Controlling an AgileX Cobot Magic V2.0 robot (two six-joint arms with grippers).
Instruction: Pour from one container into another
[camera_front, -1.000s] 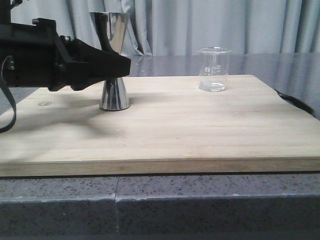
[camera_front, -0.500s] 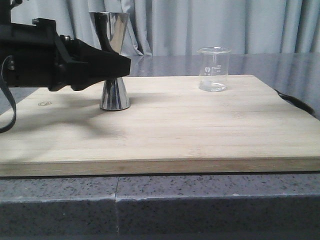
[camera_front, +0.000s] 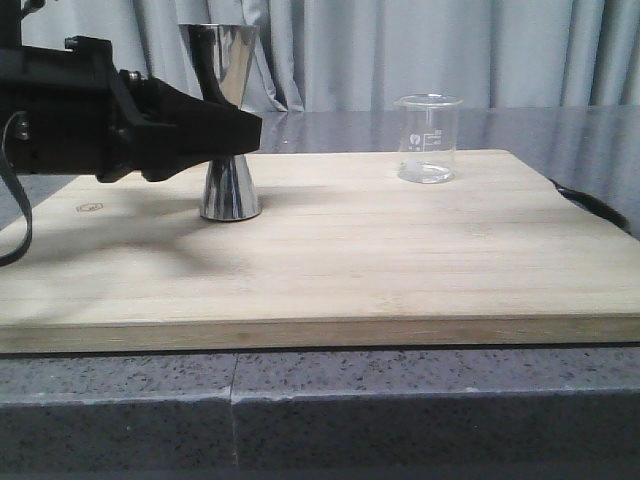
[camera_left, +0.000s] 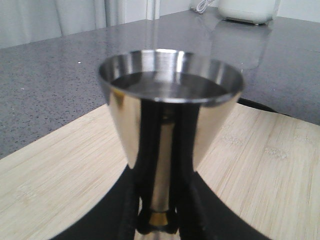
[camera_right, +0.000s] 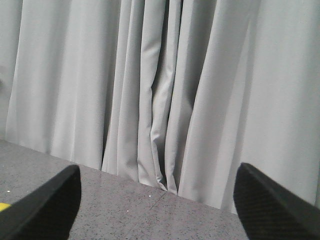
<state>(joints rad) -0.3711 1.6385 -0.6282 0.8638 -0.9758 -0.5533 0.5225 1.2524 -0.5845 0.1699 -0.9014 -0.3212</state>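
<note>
Left hand (camera_front: 245, 130) at the waist of the steel jigger (camera_front: 226, 120), which stands upright on the wooden board (camera_front: 340, 250) toward its left rear. In the left wrist view the two black fingers (camera_left: 150, 150) run up either side of the narrow waist, beside the gold band (camera_left: 159, 218), closed in on the jigger so that it is steadied where it is slimmest; whether the pads press firmly or merely touch cannot be told. The likely reason for this hold is that a tall, narrow-footed vessel tips easily, so bracing it keeps its mouth level to receive liquid. The glass beaker (camera_front: 428, 138) stands upright and untouched near the right rear of the board, well apart from the jigger; it looks nearly empty, though clear liquid would be hard to see. The right hand (camera_right: 155, 210) faces the curtain (camera_right: 160, 90) with its fingers spread wide, holding nothing, away from the beaker. Board rests on the speckled grey counter (camera_front: 400, 400). Pouring has not begun; the beaker has yet to be picked up
</note>
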